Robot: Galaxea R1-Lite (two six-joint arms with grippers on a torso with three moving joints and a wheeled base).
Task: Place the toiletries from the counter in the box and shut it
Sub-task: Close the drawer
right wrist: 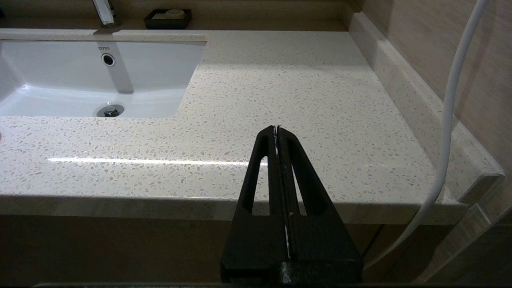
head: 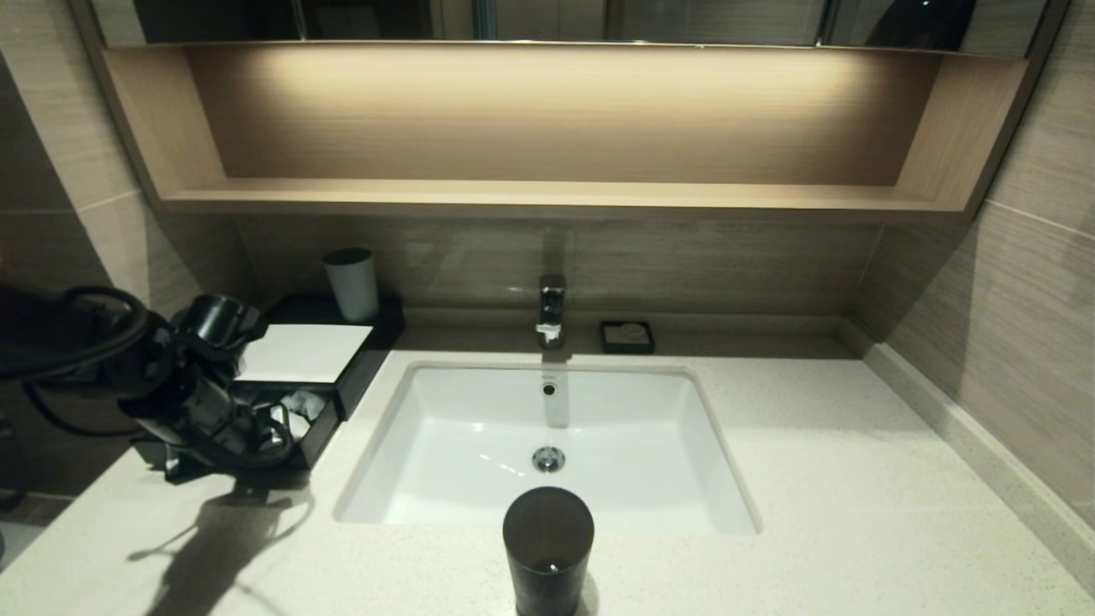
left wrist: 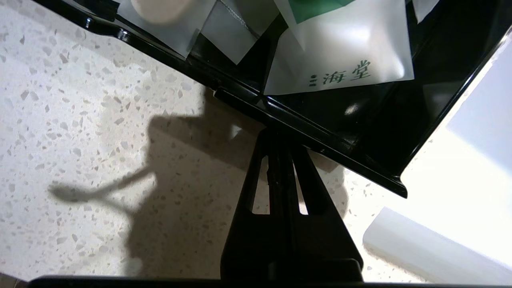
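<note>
The black box (head: 366,364) with a white top panel stands at the counter's (head: 821,479) back left, its front tray (head: 323,435) pulled out. Translucent-white toiletries packets (head: 301,402) lie inside the tray. In the left wrist view one packet (left wrist: 340,52) shows a green label and green characters. My left gripper (head: 287,432) is shut and empty, with its fingertips (left wrist: 276,134) up against the tray's front rim (left wrist: 304,132). At the counter's front right edge my right gripper (right wrist: 277,129) hangs shut on nothing.
A dark cup (head: 547,547) stands in front of the white basin (head: 479,488). A white cup (head: 352,283) sits on the box's back. The faucet (head: 552,308) and a small black dish (head: 627,336) are at the rear. A white rounded shape (left wrist: 432,248) lies near the tray's corner.
</note>
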